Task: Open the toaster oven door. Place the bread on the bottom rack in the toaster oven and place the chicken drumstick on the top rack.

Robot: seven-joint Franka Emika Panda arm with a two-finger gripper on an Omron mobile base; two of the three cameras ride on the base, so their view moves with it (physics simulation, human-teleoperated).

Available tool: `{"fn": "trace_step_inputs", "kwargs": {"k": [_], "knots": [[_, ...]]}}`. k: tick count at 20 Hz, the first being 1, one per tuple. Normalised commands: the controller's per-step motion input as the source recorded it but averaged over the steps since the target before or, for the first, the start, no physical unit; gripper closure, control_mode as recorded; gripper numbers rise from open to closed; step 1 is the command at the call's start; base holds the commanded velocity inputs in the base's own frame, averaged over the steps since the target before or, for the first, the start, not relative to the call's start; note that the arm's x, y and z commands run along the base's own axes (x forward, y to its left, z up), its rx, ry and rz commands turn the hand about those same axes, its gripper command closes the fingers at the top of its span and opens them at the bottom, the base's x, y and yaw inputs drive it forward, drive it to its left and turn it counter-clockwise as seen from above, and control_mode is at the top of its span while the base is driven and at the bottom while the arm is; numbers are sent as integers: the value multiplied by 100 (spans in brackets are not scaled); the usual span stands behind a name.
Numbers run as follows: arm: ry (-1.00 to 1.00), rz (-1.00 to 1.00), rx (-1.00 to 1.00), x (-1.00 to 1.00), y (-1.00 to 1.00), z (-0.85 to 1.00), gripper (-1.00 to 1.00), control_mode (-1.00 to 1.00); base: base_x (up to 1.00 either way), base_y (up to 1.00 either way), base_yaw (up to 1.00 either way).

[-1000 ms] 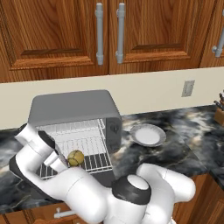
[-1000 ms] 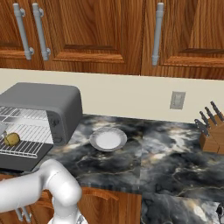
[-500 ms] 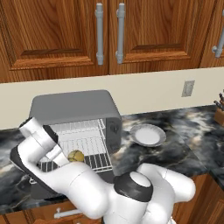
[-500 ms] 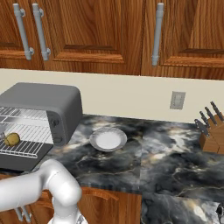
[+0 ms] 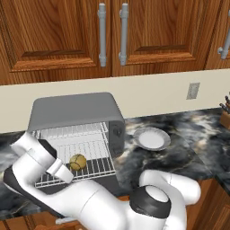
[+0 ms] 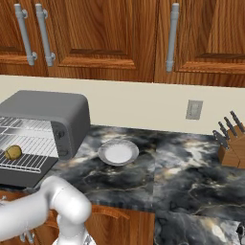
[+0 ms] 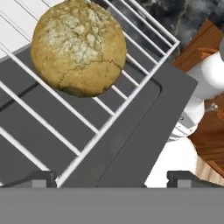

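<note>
Hand view: round, cracked, crusty bread (image 7: 78,46) on silver wire-grid bottom rack (image 7: 131,94)

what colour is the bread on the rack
Yellowish golden-brown bread with a paler cracked top, clearest in the hand view.

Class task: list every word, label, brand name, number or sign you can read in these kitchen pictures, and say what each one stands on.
None can be read.
The toaster oven shows no brand or numbers; its knob panel is too small to tell any marks.
The wall outlet is blank.
</note>
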Motion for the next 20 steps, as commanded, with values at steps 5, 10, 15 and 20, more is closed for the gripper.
{"fn": "trace_step_inputs", "kwargs": {"k": [5, 10, 15, 20], "knots": [[7, 42, 21, -46, -3, 19, -100, -100, 0, 0, 0], [21, 45, 24, -21, -4, 12, -100, -100, 0, 0, 0], [11, 56, 24, -11, -11, -2, -100, -100, 0, 0, 0], [1, 51, 8, 0, -16, -4, -100, -100, 0, 0, 0]]}}
